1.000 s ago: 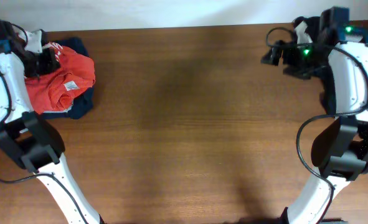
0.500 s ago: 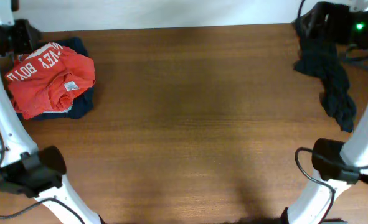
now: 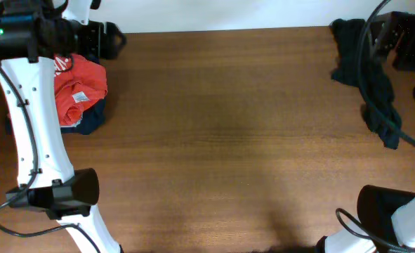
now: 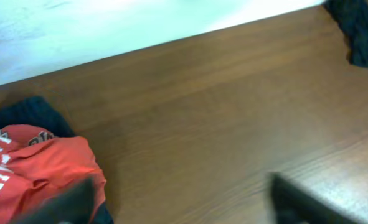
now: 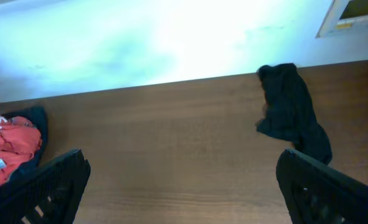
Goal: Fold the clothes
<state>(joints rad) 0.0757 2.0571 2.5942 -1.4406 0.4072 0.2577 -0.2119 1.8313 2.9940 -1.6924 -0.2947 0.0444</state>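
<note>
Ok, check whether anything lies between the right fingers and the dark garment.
Nothing visible does. In the right wrist view, only bare table lies between the open right fingers and the dark garment near the far edge.

A brown wood-grain worktop carries two heaps, well apart. Near its far left corner a crumpled red shirt with white lettering lies on a navy garment. Near the far right corner a rumpled black garment lies stretched out.
</note>
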